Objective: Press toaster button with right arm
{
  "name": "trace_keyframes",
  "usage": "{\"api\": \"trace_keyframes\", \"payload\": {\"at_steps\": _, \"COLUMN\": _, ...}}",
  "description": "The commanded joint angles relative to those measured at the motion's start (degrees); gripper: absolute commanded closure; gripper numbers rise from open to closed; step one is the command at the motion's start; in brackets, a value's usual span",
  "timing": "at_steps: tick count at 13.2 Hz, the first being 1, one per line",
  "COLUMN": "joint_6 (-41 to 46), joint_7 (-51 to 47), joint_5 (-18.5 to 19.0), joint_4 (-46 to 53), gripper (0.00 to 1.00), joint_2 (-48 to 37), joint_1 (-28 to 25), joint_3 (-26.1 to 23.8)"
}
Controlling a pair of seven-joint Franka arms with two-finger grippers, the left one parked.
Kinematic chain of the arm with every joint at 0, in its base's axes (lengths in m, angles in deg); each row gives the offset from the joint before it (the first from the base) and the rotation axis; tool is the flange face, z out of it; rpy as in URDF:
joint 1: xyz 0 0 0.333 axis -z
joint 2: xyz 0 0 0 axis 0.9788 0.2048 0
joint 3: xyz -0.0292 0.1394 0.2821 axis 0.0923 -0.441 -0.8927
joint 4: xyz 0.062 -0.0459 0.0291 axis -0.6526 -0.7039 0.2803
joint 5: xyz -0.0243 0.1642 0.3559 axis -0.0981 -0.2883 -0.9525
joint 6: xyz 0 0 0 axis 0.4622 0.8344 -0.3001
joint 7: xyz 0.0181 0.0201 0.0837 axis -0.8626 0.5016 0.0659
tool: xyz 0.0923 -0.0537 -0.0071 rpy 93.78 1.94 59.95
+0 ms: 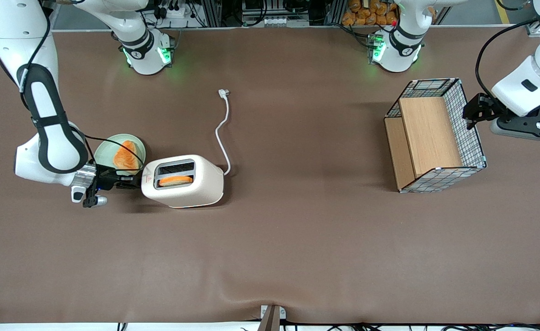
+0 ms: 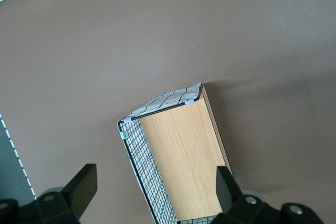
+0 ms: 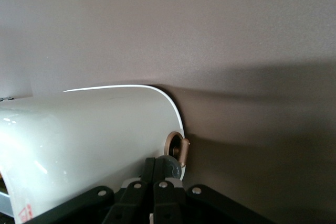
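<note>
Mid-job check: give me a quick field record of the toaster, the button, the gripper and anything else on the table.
toaster: on the table, bread slice in one slot
button: on the toaster's short end
gripper: fingers together, tips at the button
plate: green, holds a bread slice, beside the toaster
cord: unplugged, lying on the table
basket: wire, wooden insert, toward the parked arm's end

one toaster (image 1: 183,180), one plate (image 1: 119,153), one basket (image 1: 435,134)

Even overhead light casts soft shadows beside the toaster (image 1: 182,180), whose shell shows glare near the gripper (image 3: 153,182).
</note>
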Motion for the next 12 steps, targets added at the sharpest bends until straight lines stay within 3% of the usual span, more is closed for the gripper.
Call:
{"api": "trace_keyframes", "payload": {"at_steps": 1, "joint_6": -3.1, "joint_7": 2.9, "joint_5": -1.3, "joint_4": -0.6, "gripper": 1.00, "joint_2": 2.7, "joint_1": -0.3, "joint_3": -0.9}}
{"api": "trace_keyframes", "payload": {"at_steps": 4, "joint_6": -2.6, "joint_7": 1.7, "joint_5": -1.3, "joint_4": -0.3, "gripper": 1.00, "joint_2": 2.6, "joint_1": -0.3, "joint_3": -0.9}}
{"api": "trace_keyframes", "payload": {"at_steps": 12, "joint_6": 5.0, "joint_7": -12.6, "joint_5": -1.3, "joint_4": 3.3, "gripper": 1.00, "joint_2": 1.1, "joint_1": -0.1, "joint_3": -0.9}}
